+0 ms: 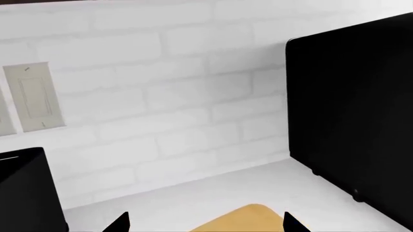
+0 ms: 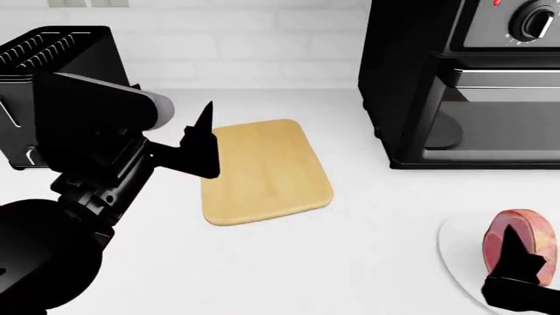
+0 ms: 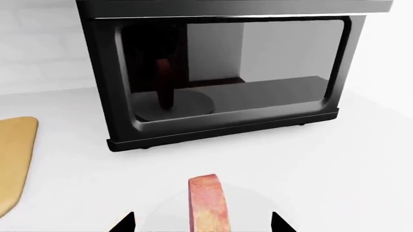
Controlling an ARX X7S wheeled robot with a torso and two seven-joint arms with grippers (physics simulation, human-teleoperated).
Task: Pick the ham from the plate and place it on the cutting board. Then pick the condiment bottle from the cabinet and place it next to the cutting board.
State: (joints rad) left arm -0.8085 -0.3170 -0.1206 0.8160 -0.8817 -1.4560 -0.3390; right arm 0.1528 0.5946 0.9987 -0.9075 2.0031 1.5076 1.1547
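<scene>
One ham [image 2: 522, 237] stands on edge on the plate [image 2: 455, 252] at lower right of the head view; right end effector [image 3: 202, 223] spread wide, short of it, holding nothing; left end effector [image 1: 205, 223] also released; ham looks stiff, light, perhaps slick; pinch its flat faces.

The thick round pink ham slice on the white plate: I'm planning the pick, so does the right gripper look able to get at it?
Probably yes. The ham slice stands on edge on the white plate, ahead of the right gripper's open fingers, nothing between.
</scene>
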